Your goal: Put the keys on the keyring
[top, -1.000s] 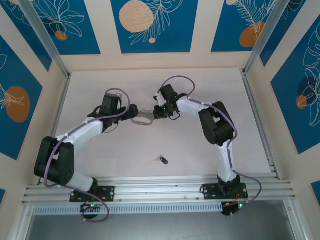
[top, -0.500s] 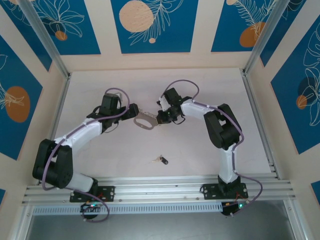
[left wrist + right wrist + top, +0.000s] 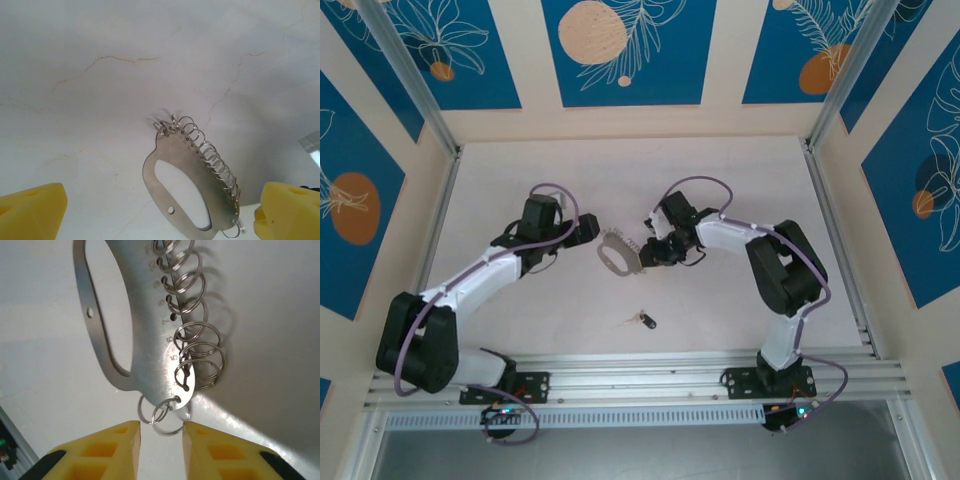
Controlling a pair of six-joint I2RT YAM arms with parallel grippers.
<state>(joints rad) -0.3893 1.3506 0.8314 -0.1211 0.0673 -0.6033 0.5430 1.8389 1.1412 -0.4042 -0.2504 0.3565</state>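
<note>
1. Currently, left gripper (image 3: 588, 230): yellow fingers (image 3: 35, 205) spread wide, holding nothing.
2. Right gripper (image 3: 161, 432): jaws narrowly apart, with the end of the flat grey metal oval keyring (image 3: 150, 360), fringed with wire rings, at the gap. Cannot tell if pinched.
3. Keyring sits between both grippers on the white marbled table (image 3: 720, 170).
4. Small silvery black-headed key (image 3: 642, 320) lies nearer the arm bases, well apart.

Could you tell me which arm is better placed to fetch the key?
Probably the right: its pincer sits beside the keyring, nearer the key; the left pincer, wide open, hangs farther off.
</note>
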